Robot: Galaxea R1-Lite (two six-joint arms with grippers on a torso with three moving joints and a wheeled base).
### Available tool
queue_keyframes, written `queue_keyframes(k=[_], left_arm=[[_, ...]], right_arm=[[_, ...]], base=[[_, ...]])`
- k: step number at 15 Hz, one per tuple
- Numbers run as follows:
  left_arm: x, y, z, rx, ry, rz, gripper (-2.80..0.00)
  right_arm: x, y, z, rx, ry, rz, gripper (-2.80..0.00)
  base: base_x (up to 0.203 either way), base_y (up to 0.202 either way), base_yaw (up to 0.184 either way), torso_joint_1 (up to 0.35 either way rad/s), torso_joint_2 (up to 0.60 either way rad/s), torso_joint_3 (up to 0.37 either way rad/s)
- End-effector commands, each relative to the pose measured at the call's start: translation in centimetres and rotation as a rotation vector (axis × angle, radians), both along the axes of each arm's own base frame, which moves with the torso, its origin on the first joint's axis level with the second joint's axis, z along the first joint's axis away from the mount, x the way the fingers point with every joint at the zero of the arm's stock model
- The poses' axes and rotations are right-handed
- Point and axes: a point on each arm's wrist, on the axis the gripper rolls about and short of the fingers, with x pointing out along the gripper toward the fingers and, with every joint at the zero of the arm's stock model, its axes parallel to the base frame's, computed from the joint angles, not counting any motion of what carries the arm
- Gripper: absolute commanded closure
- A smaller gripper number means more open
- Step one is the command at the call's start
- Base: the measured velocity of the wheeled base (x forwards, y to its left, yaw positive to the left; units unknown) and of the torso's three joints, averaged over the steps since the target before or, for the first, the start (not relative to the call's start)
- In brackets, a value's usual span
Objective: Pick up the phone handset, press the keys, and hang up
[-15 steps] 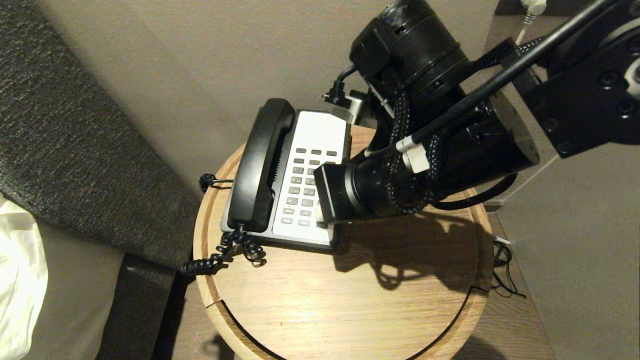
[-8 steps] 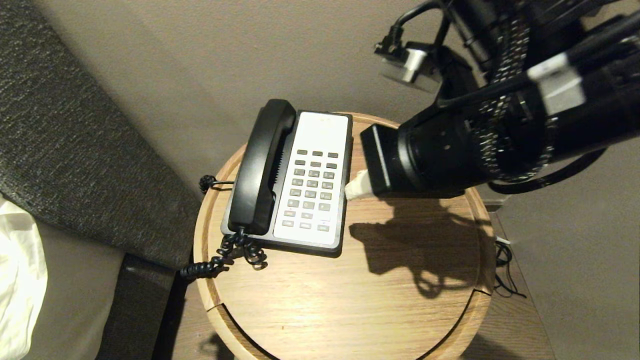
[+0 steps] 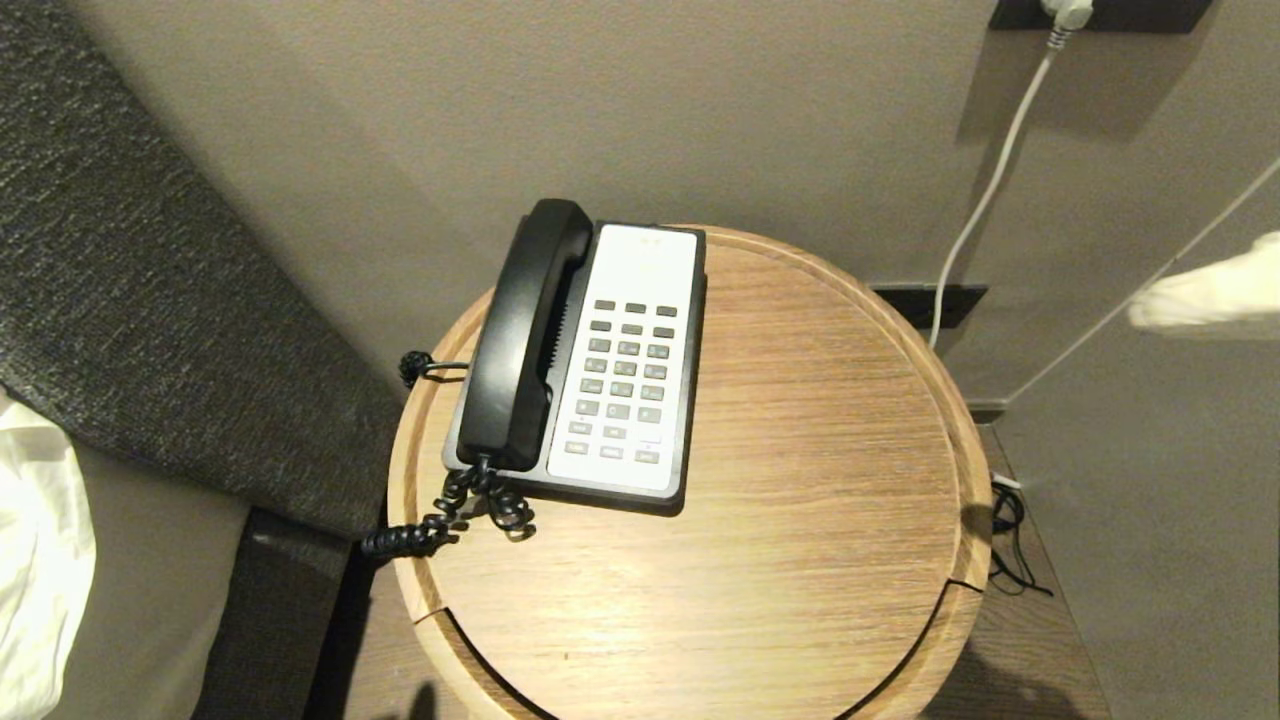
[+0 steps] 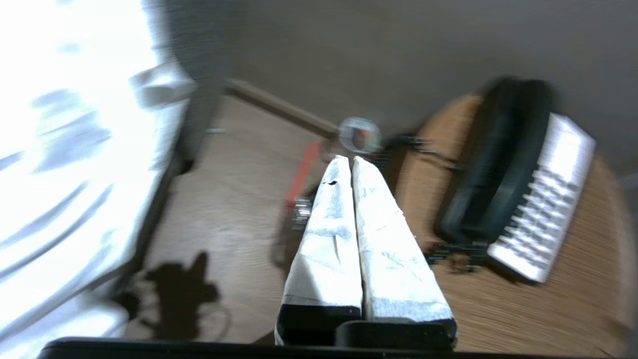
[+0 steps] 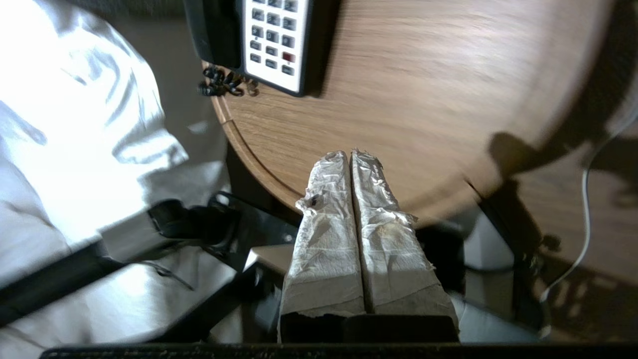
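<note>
The glossy black phone handset lies in its cradle on the left side of the phone base, whose white face carries grey keys. Its coiled cord hangs over the table's edge. The phone sits at the back left of a round wooden table. My right gripper shows only as blurred white-wrapped fingers at the right edge, well off the phone. In the right wrist view that gripper is shut and empty over the table's rim, with the keys far ahead. My left gripper is shut and empty, beside the table, left of the handset.
A dark grey upholstered headboard and white bedding stand close to the table's left. A white cable runs down the wall from a socket behind the table. Thin black cables lie on the floor at the right.
My right arm has lifted off the keys and swung away to the right, almost out of the head view. The phone and handset have not moved.
</note>
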Motion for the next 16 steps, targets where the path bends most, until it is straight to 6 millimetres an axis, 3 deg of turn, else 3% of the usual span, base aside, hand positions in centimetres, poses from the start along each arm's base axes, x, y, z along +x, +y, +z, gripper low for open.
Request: queue_keyframes(k=[1, 5, 7, 12, 16], left_arm=[[-4.7, 1.2, -2.3, -0.029, -0.061, 0.098, 0.00], [-10.0, -0.1, -6.8, -0.047, -0.017, 0.116, 0.00], [-10.8, -0.3, -8.7, -0.046, 0.002, 0.094, 0.00], [-11.1, -0.8, -11.5, 0.005, 0.033, 0.089, 0.00], [-11.6, -1.0, -13.5, 0.081, 0.020, 0.037, 0.00]], right_arm=[[-5.2, -7.2, 0.8, 0.116, -0.058, -0.081, 0.00], [-11.1, -13.0, -0.7, 0.159, -0.086, -0.251, 0.00], [-13.6, -14.6, -1.5, 0.169, -0.103, -0.318, 0.00], [-19.2, -16.2, -4.8, 0.185, -0.140, -0.466, 0.00], [-23.5, -15.4, -8.4, 0.181, -0.165, -0.604, 0.00]], base=[[0.000, 0.000, 0.000, 0.000, 0.00, 0.000], [0.000, 0.000, 0.000, 0.000, 0.00, 0.000], [0.000, 0.000, 0.000, 0.000, 0.00, 0.000], [0.000, 0.000, 0.000, 0.000, 0.00, 0.000], [0.000, 0.000, 0.000, 0.000, 0.00, 0.000]])
